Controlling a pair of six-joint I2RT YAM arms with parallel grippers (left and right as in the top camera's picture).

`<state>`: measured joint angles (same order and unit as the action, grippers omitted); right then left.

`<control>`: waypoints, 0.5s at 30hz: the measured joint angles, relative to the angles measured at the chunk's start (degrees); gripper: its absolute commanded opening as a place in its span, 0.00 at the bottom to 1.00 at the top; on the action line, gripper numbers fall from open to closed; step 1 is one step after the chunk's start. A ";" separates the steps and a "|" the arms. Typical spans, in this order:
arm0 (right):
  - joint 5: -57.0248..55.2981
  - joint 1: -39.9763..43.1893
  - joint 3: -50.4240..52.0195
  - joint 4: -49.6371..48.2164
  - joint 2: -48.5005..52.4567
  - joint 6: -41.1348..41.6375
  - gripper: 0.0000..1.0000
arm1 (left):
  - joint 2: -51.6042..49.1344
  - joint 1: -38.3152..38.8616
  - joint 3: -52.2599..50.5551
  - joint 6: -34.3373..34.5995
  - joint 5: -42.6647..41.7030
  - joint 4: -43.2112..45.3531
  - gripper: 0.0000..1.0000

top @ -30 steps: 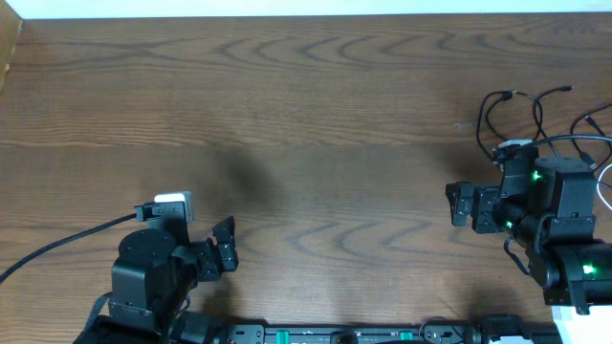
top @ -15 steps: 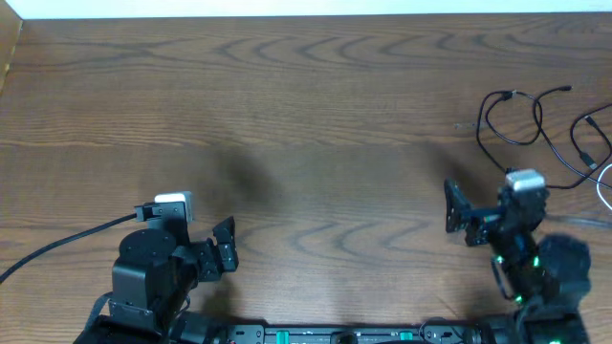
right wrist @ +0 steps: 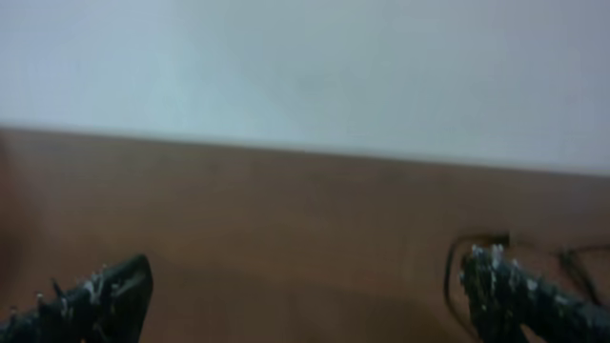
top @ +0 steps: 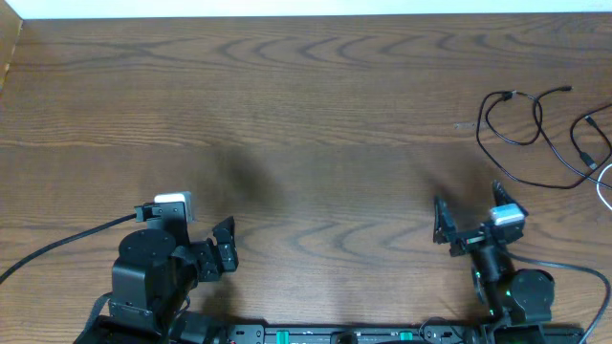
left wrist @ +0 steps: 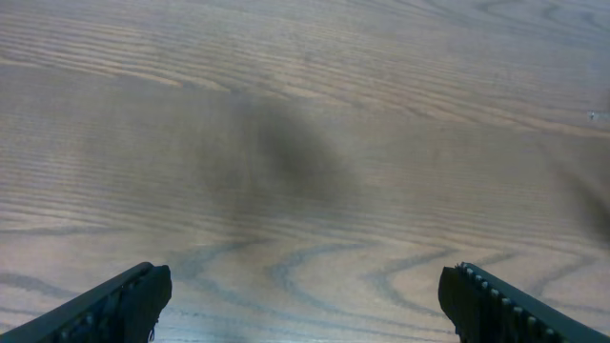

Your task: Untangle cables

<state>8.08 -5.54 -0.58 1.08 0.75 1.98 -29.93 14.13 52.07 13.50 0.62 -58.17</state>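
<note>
The right gripper (top: 448,229) has pulled back from the cables toward the near edge of the table. A second ago its arm stood over the right edge beside them. It now sits lower and further left, just short of them, its jaws spread wide and holding nothing. The left gripper (top: 228,246) has not moved. It rests at the near left, jaws likewise apart and empty, as the left wrist view (left wrist: 305,310) confirms.

The black cable (top: 480,122) lies in loose loops at the far right of the table, where it lay before, with more of its near strands now uncovered. The white cable (top: 601,194) shows only as a thin pale curve against the right edge of the overhead view.

The table (top: 306,86) is dark brown wood with a bold grain and a soft shadow near its centre. A pale wall (right wrist: 305,67) rises beyond its far edge. A thick black cord (top: 57,245) runs from the left arm off the left side.

The right wrist view is blurred: the gripper (right wrist: 305,305) frames bare wood, and a dark loop of the black cable (right wrist: 481,238) is just readable by the right finger. Most of the white cable is cut off, so whether the two cables cross cannot be told.
</note>
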 measured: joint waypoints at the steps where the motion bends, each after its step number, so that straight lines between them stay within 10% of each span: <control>1: 0.07 0.00 0.09 1.36 -0.04 -0.20 0.99 | 0.00 0.00 0.00 0.00 0.00 0.02 0.95; 15: -0.02 0.00 0.20 2.36 1.01 -1.40 0.99 | 0.00 0.00 0.00 0.00 0.00 -0.02 0.95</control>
<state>8.05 -5.54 -0.38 3.44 1.76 0.58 -29.93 14.13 52.07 13.50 0.62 -58.19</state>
